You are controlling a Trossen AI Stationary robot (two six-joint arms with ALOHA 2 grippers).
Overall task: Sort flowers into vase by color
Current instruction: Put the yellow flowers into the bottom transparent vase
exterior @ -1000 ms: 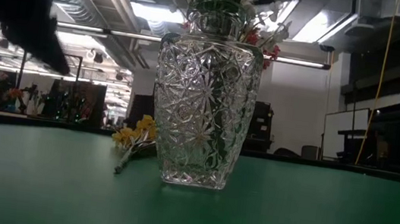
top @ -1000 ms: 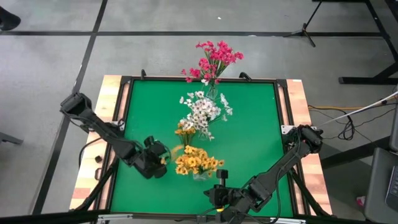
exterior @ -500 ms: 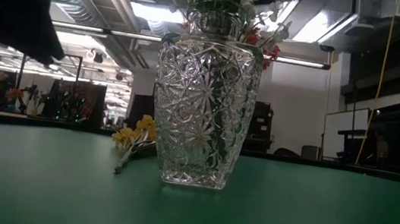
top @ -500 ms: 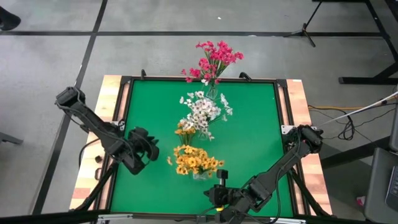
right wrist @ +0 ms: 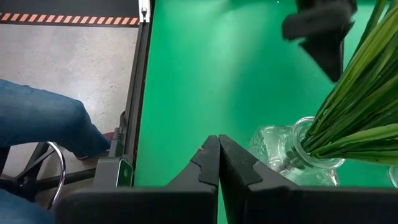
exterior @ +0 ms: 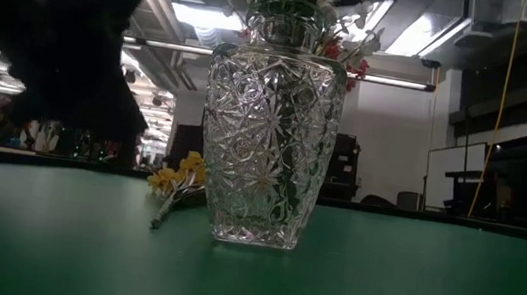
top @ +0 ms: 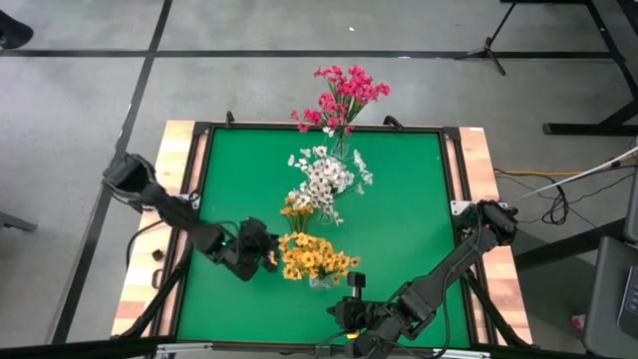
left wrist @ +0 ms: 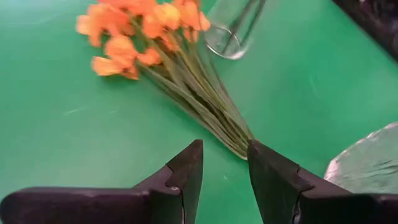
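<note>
a: left gripper (left wrist: pixel 224 163) hangs low over the green tabletop (top: pixel 399 214), fingers parted, nothing between them. the stem ends of a loose bunch of yellow-orange flowers (left wrist: pixel 174 59) lie flat just ahead of the fingertips, beside the near cut-glass vase (exterior: pixel 269 128).

b: and the sorted lots?

a: that near vase carries yellow-orange blossoms (top: pixel 317 261); white sprigs (top: pixel 324 178) stand in the middle one, magenta-pink sprigs (top: pixel 344 95) in the one farthest from it.

b: right gripper?

a: right gripper (right wrist: pixel 218 158) waits at the tabletop's front edge, near the same vase, fingers pressed shut on nothing.

b: risks?

a: thin stems fan out; a shallow pinch could catch only some and scatter the rest. closing too low scrapes the tabletop. swinging toward the near vase could clip its rim or the blossoms already in it.
</note>
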